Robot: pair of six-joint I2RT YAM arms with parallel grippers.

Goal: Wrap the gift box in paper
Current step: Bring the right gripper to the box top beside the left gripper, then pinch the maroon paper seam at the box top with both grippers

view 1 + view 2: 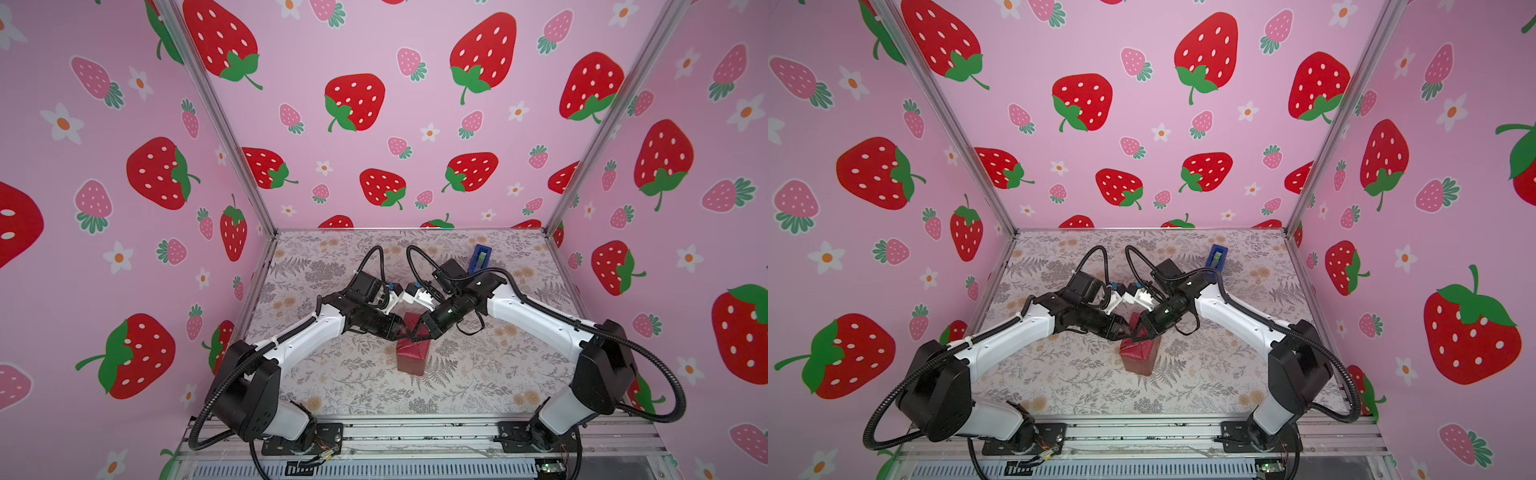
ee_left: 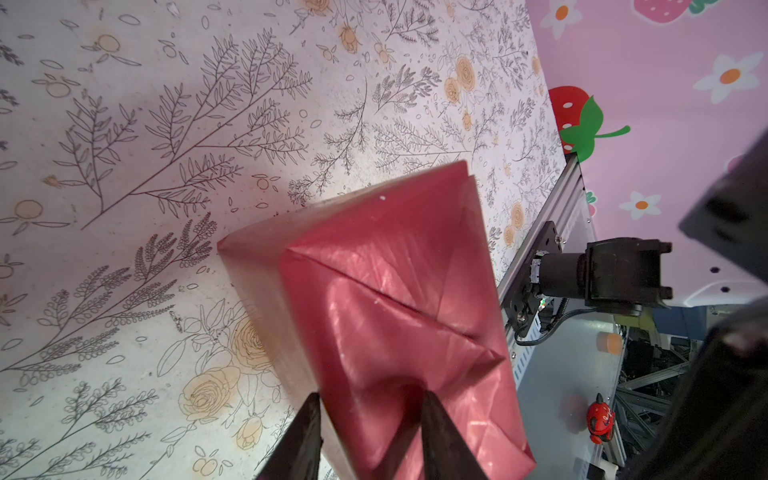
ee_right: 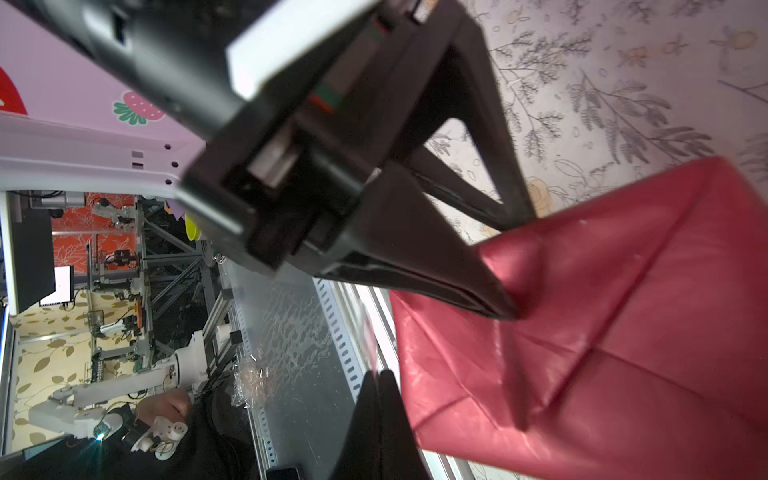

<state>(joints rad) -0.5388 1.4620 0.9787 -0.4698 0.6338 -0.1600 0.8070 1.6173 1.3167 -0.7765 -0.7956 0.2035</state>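
The gift box is hidden inside the crimson paper [image 1: 410,358], which is folded around it into a parcel standing mid-table in both top views [image 1: 1139,358]. My left gripper [image 1: 402,330] reaches in from the left and straddles the parcel's top edge. In the left wrist view its jaws [image 2: 370,397] hold a folded part of the paper: one finger [image 2: 309,419] lies on the outer side, the other presses a dent into the top folds. My right gripper [image 1: 412,339] is shut, with its tips [image 3: 380,374] in the air above the parcel.
A bright blue tape dispenser [image 1: 480,257] stands at the back right of the floral table, behind the right arm [image 1: 1217,257]. The aluminium rail [image 1: 415,432] runs along the front edge. Pink strawberry walls close in the left, right and back sides.
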